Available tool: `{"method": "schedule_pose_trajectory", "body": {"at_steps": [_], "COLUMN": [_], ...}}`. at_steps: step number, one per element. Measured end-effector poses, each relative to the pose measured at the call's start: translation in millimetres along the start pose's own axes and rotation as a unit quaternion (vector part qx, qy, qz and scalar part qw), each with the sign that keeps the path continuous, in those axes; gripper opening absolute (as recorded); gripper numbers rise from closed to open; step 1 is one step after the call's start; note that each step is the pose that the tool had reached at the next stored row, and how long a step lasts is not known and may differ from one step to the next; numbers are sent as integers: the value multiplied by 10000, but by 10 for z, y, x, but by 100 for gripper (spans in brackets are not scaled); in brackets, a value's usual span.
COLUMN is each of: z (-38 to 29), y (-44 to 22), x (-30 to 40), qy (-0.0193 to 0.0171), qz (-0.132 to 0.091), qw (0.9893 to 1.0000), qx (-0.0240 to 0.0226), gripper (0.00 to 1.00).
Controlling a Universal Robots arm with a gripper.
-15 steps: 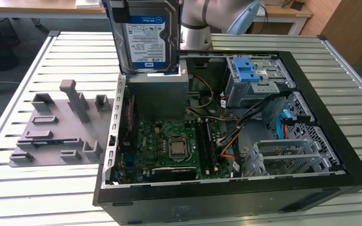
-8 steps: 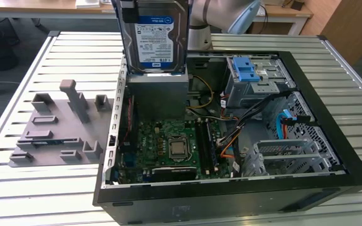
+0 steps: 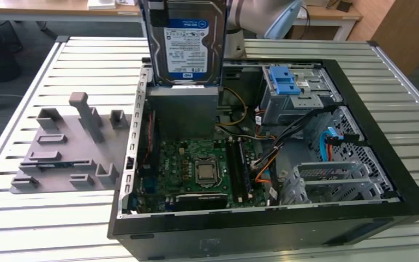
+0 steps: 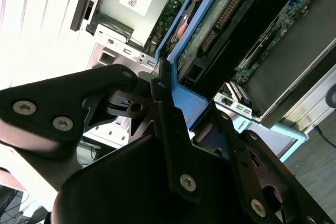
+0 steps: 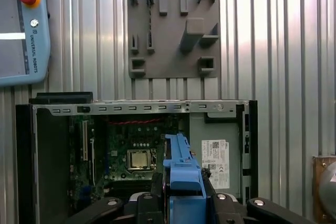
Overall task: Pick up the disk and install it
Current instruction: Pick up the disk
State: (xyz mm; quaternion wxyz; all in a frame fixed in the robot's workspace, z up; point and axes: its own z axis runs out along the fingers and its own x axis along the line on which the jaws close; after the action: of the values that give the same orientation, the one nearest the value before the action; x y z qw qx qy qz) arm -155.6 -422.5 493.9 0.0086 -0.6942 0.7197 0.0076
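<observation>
The disk, a silver hard drive with a white-and-blue label, hangs upright above the far left part of the open computer case, over the grey power-supply box. My gripper is shut on the blue carrier frame at the disk's edge, one black finger on each side. The drive's circuit-board side faces the camera in the second wrist view. In the first wrist view the blue frame stands edge-on between my gripper's fingers, above the case interior.
Inside the case are a motherboard, cables, and a drive bay with a bare blue latch. A grey fixture plate with upright blocks lies on the slatted table at the exterior view's left. A teach pendant rests on the table.
</observation>
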Motion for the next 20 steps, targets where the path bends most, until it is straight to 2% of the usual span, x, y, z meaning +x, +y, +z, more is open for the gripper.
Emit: {"method": "schedule_pose_trajectory", "body": {"at_steps": [12,20], "z": [5,6], "y": [-139,-260], "x": [34,57], "qy": [1,4], "qz": [53,63], "qw": [10000,10000], "qx": [-30,-73], "gripper": [36,36]}}
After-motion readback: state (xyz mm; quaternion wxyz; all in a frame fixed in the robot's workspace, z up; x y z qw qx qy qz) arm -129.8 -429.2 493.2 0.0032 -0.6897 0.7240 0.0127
